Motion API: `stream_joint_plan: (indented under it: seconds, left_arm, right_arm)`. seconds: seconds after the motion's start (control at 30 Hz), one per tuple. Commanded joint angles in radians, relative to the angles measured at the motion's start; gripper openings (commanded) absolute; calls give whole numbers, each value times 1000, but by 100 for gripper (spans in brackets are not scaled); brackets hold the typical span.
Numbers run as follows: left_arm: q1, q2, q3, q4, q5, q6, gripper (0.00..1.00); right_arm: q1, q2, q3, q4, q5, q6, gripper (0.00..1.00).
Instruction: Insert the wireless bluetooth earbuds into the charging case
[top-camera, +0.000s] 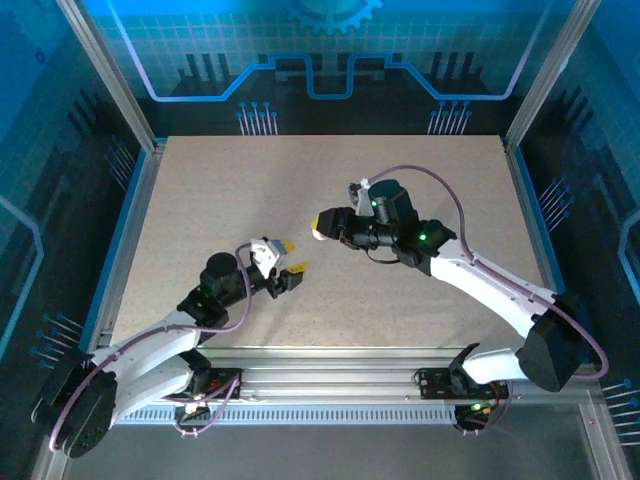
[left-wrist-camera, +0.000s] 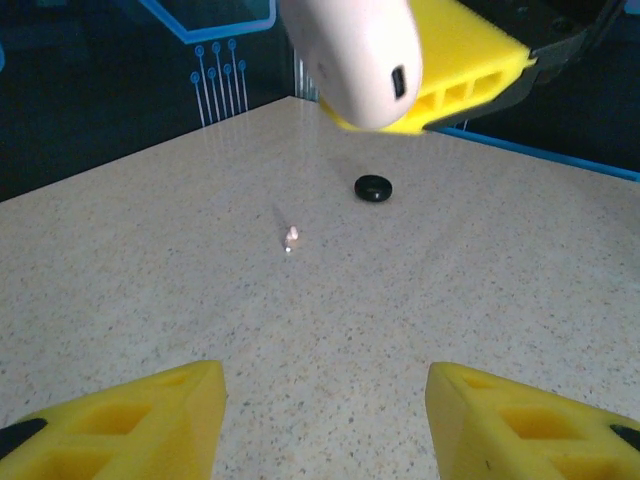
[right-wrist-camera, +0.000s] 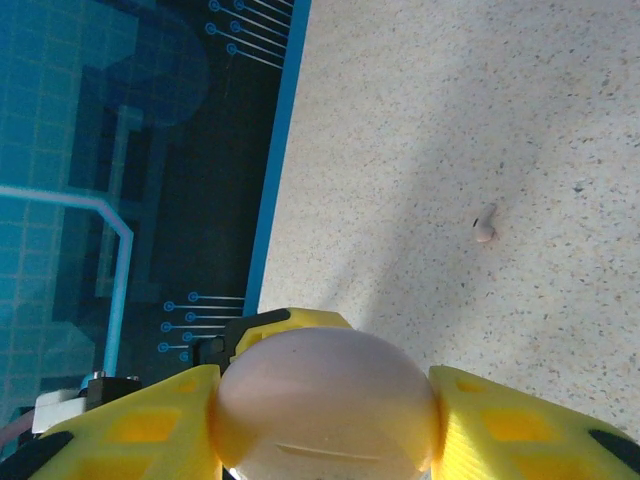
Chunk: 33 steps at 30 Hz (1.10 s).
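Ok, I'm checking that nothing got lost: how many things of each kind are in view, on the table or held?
case: 1
pink earbud: 1
black disc: 1
total: 3

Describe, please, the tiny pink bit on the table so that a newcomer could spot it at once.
On the speckled beige table, look at the bare stretch ahead of the left gripper. Just nearer than the black disc lies the pale pink earbud: far smaller than the disc and light, not black.
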<state>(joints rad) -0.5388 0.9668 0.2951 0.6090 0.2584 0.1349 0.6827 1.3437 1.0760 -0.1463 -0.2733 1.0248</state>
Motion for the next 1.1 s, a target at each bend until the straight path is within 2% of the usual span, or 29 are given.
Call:
stream_joint_plan:
  seconds: [0.0,0.37,0.77,1.07]
  left_arm:
    - [-21,29,46,125,-7,16,56]
    - [-64,127,61,290,-45,-43,57]
    - [-78,241,76,468,-128,-196,56]
    - [-84,303,70,604,-131,-260,54]
  right_arm:
    - [27,-22,-18,40,31,14,47]
    - [67,-7,-25,75,42,6,47]
    - [85,-17,-38,77,49,-5,46]
    - [88,-29,-48,65,66,-9,47]
